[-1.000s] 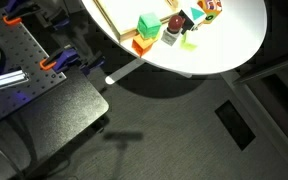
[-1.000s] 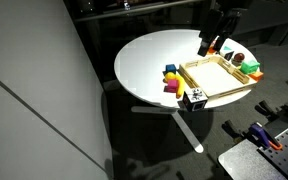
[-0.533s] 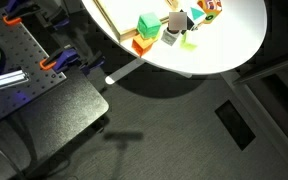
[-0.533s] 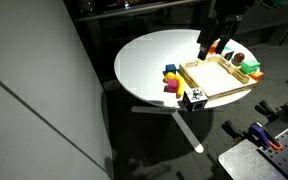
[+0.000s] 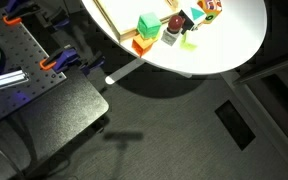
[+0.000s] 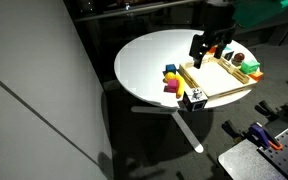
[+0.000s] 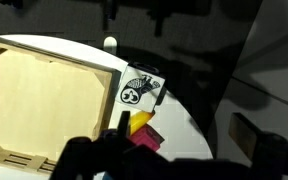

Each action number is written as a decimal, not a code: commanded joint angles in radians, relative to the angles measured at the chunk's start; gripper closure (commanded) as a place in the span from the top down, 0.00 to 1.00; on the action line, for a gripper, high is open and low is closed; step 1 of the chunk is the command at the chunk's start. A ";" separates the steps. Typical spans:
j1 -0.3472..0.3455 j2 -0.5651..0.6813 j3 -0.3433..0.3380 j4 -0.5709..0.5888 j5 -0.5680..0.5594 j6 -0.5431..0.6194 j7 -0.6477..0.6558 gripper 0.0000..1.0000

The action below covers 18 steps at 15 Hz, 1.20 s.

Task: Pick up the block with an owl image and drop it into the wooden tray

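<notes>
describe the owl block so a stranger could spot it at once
On the round white table, find the wooden tray. The owl block sits outside the tray corner nearest the table's edge. Unlike the plain-coloured blocks beside it, it shows a black-and-white picture.

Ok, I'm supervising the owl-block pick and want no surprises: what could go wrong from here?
1. The owl block sits close beside a corner of the wooden tray, so a finger of the gripper might catch the rim.
2. The yellow banana and magenta block lie close by and could get knocked or pinched along.
3. In an exterior view the owl block is near the edge of the table; a nudge might push it off.
</notes>
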<state>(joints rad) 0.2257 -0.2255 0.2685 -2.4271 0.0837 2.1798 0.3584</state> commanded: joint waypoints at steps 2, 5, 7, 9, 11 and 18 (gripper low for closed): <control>-0.014 0.078 0.027 0.031 -0.076 0.014 0.110 1.00; -0.012 0.124 0.020 0.032 -0.095 0.049 0.135 1.00; -0.012 0.159 0.015 0.034 -0.107 0.083 0.146 1.00; -0.010 0.195 0.011 0.037 -0.126 0.118 0.162 1.00; -0.007 0.231 0.006 0.041 -0.154 0.148 0.186 1.00; 0.021 0.363 -0.033 0.076 -0.299 0.177 0.301 1.00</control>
<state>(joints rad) 0.2257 0.0817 0.2625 -2.3899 -0.1564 2.3610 0.6038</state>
